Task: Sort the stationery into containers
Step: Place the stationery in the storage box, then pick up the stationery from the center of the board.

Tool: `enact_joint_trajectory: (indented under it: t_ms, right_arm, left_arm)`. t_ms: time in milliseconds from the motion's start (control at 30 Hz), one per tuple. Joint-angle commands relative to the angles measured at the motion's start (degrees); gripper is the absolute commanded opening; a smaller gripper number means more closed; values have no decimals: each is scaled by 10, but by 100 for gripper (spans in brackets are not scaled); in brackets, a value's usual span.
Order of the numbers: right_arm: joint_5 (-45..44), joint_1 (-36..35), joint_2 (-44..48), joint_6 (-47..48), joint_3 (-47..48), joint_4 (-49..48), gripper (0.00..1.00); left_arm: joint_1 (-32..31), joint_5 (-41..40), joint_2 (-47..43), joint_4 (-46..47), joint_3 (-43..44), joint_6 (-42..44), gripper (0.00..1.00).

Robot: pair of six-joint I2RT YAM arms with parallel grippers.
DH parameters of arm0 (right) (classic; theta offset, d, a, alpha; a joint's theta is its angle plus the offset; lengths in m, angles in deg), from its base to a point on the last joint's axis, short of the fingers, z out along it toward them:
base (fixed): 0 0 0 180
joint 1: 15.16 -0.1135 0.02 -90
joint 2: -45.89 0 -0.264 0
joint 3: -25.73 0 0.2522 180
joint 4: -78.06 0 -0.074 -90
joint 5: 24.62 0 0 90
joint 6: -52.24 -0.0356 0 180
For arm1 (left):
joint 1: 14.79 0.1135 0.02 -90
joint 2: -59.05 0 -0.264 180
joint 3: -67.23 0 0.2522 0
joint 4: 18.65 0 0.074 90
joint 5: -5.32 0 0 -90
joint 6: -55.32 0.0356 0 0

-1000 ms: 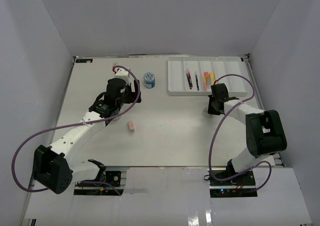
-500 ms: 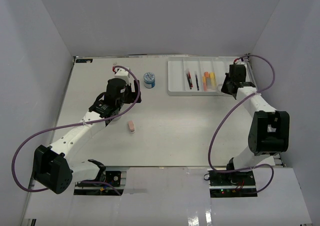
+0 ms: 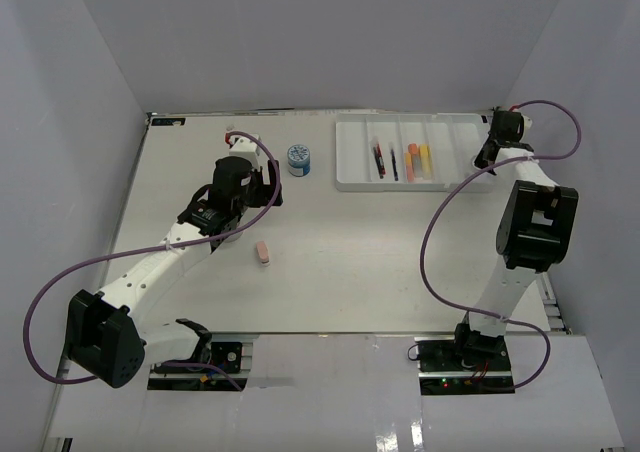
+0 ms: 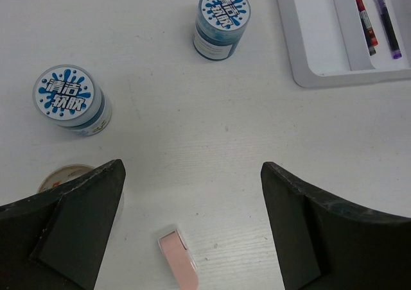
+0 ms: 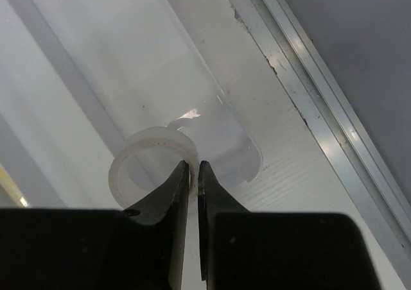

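Observation:
My right gripper (image 5: 194, 165) is shut on the wall of a whitish tape roll (image 5: 144, 165), held over the right end compartment of the white tray (image 5: 122, 52). From above, the right gripper (image 3: 489, 152) hangs at the far right end of the tray (image 3: 347, 158). The tray holds three thin pens (image 3: 379, 158) and yellow and orange markers (image 3: 418, 158). My left gripper (image 4: 192, 174) is open above the table, with the pink eraser (image 4: 178, 262) lying below and between its fingers. Two blue-lidded jars (image 4: 221, 22) (image 4: 70, 99) stand ahead of it. A second tape roll (image 4: 67, 174) lies partly hidden behind the left finger.
The table's metal edge rail (image 5: 321, 117) and the right enclosure wall run close beside the right gripper. A purple cable (image 3: 440, 222) loops from the right arm over the table. The left arm (image 3: 160, 262) lies diagonally across the left half of the table.
The right arm has swung from the table's middle right up to the tray's far right end, carrying the tape roll. The left arm has not moved.

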Motion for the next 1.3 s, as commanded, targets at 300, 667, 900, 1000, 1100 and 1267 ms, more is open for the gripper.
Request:
enact_joint_trajectory:
  t_ms: [300,667,900,1000,1100,1267]
  right_arm:
    - [-5,14,-112,2,106,14,18]
    - [2,11,-55,24,107,25,43]
    - [79,-47,96,62,33,24,52]
    - [98,-98,166,71,-29,6,65]
    - [132,-155,224,80,-90,-15,75]
    - [215,-206,306,77,-181,-68,91]
  left_arm:
    - [2,-7,2,-7,0,6,98]
    - [3,-8,15,-16,3,1,98]
    - [36,-13,26,-27,8,-20,96]
    - [63,-39,35,-37,9,-31,96]
    - [87,-79,37,-55,7,-43,96]
    - [168,-54,41,-66,-24,-76,96]
